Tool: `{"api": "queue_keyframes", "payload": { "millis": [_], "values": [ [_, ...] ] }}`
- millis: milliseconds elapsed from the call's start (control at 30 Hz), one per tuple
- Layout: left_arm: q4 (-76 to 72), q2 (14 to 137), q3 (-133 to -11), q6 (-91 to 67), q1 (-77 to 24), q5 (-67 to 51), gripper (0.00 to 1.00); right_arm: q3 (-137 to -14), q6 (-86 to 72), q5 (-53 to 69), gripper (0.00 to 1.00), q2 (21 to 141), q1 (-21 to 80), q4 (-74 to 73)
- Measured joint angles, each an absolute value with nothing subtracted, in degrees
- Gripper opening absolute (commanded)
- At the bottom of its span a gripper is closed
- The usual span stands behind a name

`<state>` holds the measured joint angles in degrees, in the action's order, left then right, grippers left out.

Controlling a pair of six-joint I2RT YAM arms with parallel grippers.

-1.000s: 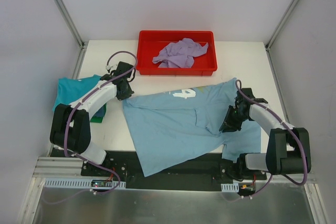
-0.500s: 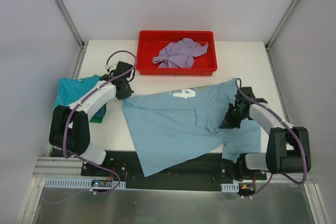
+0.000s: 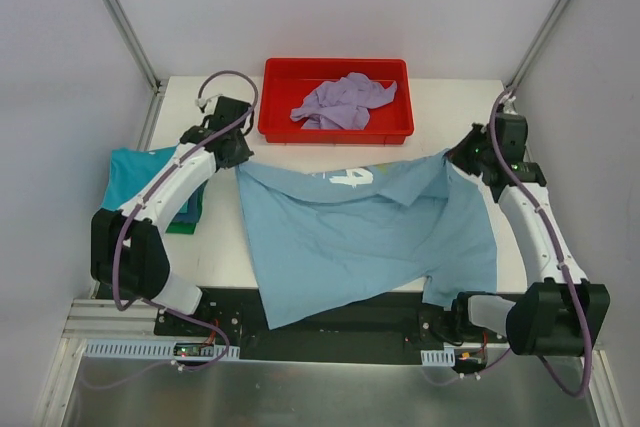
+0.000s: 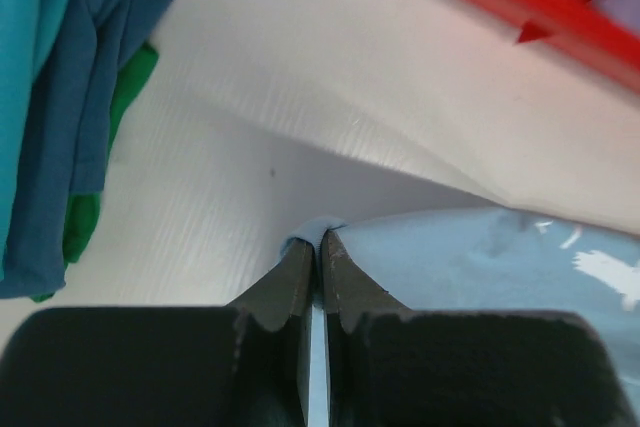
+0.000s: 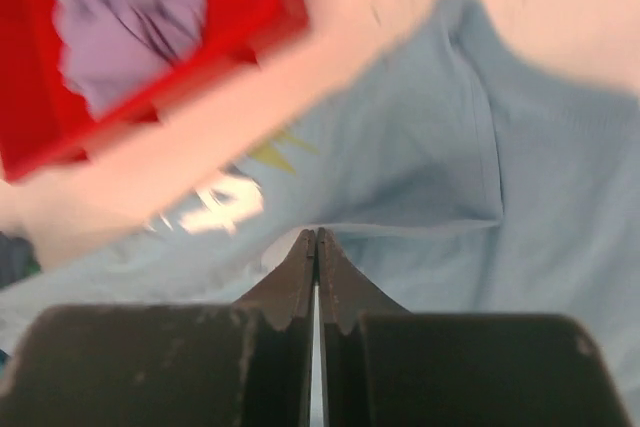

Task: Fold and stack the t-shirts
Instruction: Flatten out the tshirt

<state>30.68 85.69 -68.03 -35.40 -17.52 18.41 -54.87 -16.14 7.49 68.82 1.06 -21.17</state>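
Note:
The light blue t-shirt (image 3: 360, 237) with white lettering (image 3: 350, 178) lies spread across the middle of the table, its near hem hanging over the front edge. My left gripper (image 3: 233, 154) is shut on its far left corner; the left wrist view shows the fabric (image 4: 480, 267) pinched at the gripper (image 4: 320, 243). My right gripper (image 3: 458, 154) is shut on a fold at its far right; the right wrist view shows the gripper (image 5: 316, 237) on the shirt (image 5: 420, 167). The far edge is slack between them. A lavender t-shirt (image 3: 345, 102) lies crumpled in the tray.
The red tray (image 3: 335, 133) stands at the back centre, just beyond the slack edge. A folded stack with a teal shirt (image 3: 135, 175) on top and a green one (image 3: 185, 224) beneath lies at the left, seen in the left wrist view (image 4: 60, 127). Side walls enclose the table.
My right gripper has moved back and to the right, pulling the shirt's right side up and flattening it. My left gripper has shifted slightly back. The far edge is still slack.

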Motion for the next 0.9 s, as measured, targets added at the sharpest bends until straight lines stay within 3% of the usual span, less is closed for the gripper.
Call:
{"api": "queue_keyframes", "payload": {
  "millis": [233,533,900],
  "values": [
    [30.8,79.1,-75.9,-32.3,-17.5,20.6,0.0,-73.2,-16.3,5.1,0.0,67.4,-3.4,-20.2],
    [30.8,61.7,-83.1,-28.4,-17.5,21.5,0.0,-94.9,-14.1,5.9,0.0,61.6,-9.5,-26.1],
    [30.7,47.6,-96.5,-22.0,-17.5,13.0,0.0,-119.4,-9.3,3.9,0.0,54.1,-9.5,-31.8]
  ]
}}
